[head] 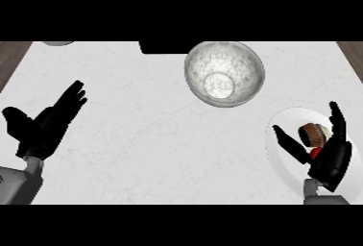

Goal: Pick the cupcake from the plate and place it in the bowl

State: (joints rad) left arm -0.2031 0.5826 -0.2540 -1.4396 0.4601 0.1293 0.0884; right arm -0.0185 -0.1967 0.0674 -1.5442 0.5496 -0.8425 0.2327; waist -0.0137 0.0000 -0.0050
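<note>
The cupcake (313,133), brown with a pale top, lies on the white plate (283,158) at the right edge of the counter. My right hand (332,153) is over the plate, open, with the thumb to the cupcake's left and the fingers to its right, the cupcake in the gap between them. A small red spot shows just below the cupcake against the palm. The speckled grey bowl (224,72) stands empty at the back, up and to the left of the plate. My left hand (44,126) rests open at the left side, fingers up.
A dark block (164,46) sits at the counter's back edge just left of the bowl. A pale round object (58,43) shows partly at the back left. Wooden floor appears past both back corners of the white marble counter (156,144).
</note>
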